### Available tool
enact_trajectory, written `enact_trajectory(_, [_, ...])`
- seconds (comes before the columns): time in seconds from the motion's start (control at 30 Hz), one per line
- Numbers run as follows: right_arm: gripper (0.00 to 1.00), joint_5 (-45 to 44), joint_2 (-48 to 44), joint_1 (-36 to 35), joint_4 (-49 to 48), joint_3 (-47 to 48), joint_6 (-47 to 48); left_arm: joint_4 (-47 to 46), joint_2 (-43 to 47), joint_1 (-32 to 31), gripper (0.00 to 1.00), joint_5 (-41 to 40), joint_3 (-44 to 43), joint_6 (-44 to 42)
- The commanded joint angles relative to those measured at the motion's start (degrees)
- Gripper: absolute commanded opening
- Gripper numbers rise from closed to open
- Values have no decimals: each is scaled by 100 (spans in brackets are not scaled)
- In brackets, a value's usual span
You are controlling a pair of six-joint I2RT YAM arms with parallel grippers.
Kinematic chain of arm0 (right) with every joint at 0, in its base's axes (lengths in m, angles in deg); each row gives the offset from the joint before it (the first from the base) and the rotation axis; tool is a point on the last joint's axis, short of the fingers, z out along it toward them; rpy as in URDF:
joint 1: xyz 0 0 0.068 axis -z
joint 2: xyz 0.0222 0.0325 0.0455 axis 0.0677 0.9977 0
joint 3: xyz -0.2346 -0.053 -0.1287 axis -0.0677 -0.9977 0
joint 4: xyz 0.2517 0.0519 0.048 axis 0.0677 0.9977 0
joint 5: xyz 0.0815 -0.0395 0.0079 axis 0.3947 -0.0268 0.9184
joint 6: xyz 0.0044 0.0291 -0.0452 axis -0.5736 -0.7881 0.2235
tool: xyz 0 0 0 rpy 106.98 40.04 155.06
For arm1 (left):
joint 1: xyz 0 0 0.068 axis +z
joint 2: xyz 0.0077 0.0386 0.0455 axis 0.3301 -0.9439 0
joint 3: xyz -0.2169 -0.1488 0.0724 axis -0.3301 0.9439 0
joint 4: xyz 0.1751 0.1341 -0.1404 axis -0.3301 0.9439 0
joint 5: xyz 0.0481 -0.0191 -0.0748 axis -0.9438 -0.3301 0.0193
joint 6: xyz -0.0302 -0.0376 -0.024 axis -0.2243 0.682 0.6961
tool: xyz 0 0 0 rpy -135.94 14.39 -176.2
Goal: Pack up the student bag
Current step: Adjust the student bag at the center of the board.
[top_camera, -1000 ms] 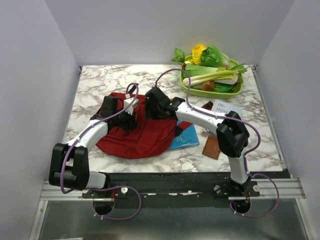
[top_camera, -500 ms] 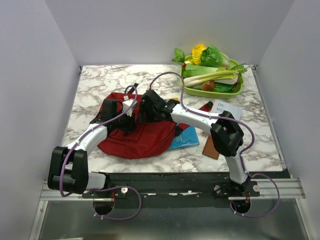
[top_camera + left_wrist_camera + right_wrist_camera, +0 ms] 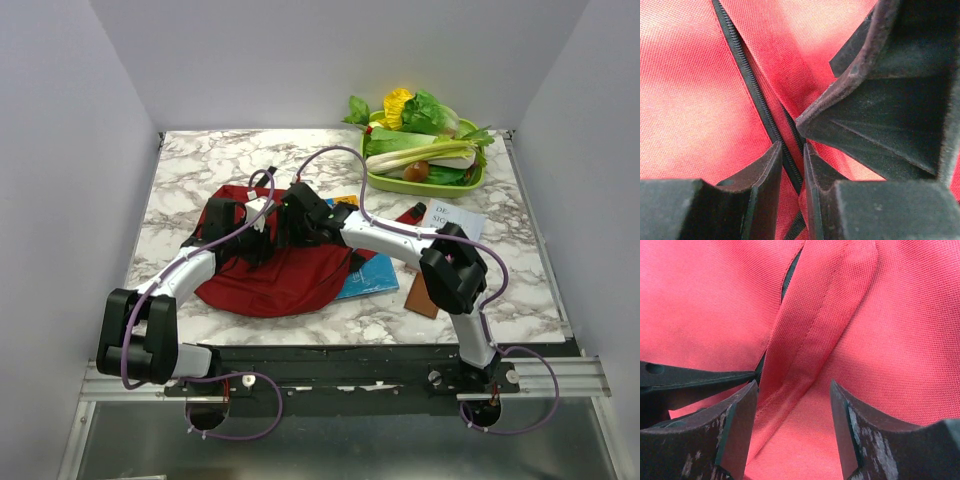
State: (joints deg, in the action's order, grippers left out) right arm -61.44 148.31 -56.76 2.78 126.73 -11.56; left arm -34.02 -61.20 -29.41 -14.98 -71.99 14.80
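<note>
student bag [image 3: 270, 280] lies flat mid marble table [image 3: 200, 165], toward its near edge. right gripper [image 3: 792, 385] spread wide, straddling a seam fold [image 3: 810, 335]. left gripper [image 3: 792, 150] nearly closed around the zip [image 3: 747, 75]; can't tell if it actually bites.

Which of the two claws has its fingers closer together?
The left gripper: its fingers nearly meet astride a black zipper, while the right gripper stands wide.

Left arm [image 3: 185, 272]: is reaching forward and inward from its base, elbow folding back beside the base.
Left gripper [image 3: 790, 165]: is pointing down, fingers standing a narrow slit apart; whether they are pinching anything cannot be told.
Right arm [image 3: 392, 237]: is stretching leftward across the middle, elbow bending on its own side.
Right gripper [image 3: 792, 415]: is pointing down, jaws gaping wide, one finger sitting just beside the left gripper.
</note>
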Motion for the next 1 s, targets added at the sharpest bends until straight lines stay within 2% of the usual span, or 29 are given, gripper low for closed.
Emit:
enact_trajectory(0.0, [67, 154, 13, -47, -105, 165, -45, -143, -66, 11, 32, 145, 17, 22])
enact_trajectory(0.3, [67, 84, 207, -55, -35, 411, 8, -64, -119, 2, 32, 75, 0, -66])
enact_trajectory(0.47, [64, -12, 602, -55, 368, 895, 26, 59, 30, 2, 31, 110, -132, -40])
enact_trajectory(0.67, [52, -83, 840, -47, 527, 921, 78, 322, 250, 29, 31, 110, -290, -66])
enact_trajectory(0.8, [31, -206, 673, -47, 563, 764, 114, 393, 224, 81, 31, 57, -326, -93])
enact_trajectory(0.97, [24, -224, 217, -47, 230, 237, 122, 375, 145, 108, 31, -127, -334, -119])
